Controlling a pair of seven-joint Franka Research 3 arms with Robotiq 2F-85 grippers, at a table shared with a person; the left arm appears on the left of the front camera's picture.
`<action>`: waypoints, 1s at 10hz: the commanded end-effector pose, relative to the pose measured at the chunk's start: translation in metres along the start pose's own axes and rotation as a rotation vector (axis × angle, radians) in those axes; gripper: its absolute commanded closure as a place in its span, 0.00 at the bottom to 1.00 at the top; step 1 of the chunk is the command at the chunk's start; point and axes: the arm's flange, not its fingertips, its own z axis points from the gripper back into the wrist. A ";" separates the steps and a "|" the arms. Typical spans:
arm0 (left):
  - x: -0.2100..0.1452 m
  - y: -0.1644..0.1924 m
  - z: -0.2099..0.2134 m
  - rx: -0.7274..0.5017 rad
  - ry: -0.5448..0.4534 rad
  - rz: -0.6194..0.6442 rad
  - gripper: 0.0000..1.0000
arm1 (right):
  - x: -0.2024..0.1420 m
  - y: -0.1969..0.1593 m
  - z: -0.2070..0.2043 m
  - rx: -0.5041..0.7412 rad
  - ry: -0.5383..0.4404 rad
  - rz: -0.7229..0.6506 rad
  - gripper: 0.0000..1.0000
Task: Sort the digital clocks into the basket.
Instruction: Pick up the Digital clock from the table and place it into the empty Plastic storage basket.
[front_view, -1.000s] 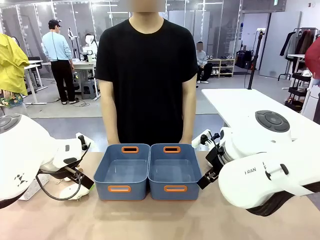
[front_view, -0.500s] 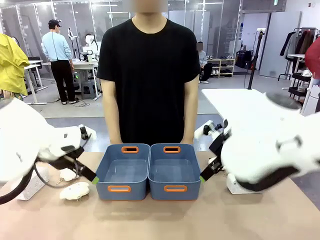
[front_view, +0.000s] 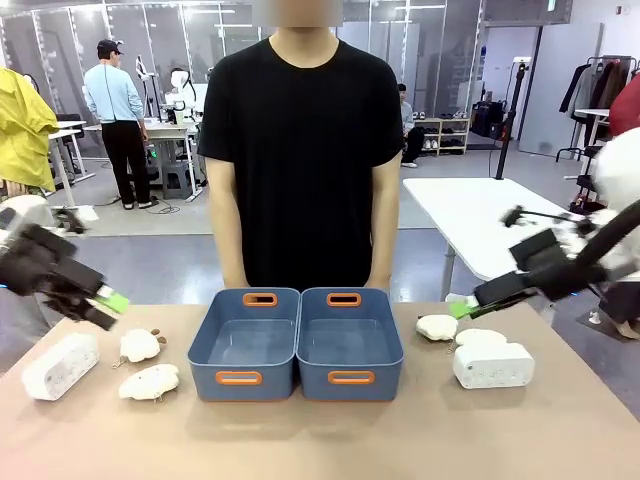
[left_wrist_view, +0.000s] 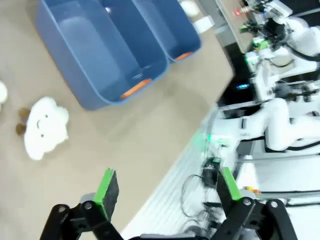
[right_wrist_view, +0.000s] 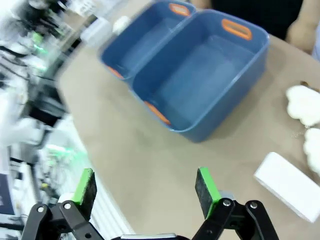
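Presently lists left clock slanted near-left to far-right, right clock lengthwise left-right, tan table, open workshop; left gripper, right gripper spread, empty.

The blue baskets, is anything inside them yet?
Empty. The left basket and right basket show bare floors; the left clock and right clock lie outside on the table.
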 end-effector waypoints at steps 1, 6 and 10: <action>-0.002 0.045 0.048 -0.228 -0.071 0.130 0.00 | -0.047 -0.048 0.037 0.211 -0.149 -0.236 0.00; -0.124 0.105 0.165 -0.194 -0.450 0.319 0.00 | -0.216 -0.073 0.166 0.108 -0.529 -0.469 0.00; -0.142 0.117 0.181 -0.202 -0.465 0.347 0.00 | -0.238 -0.075 0.191 0.092 -0.578 -0.510 0.00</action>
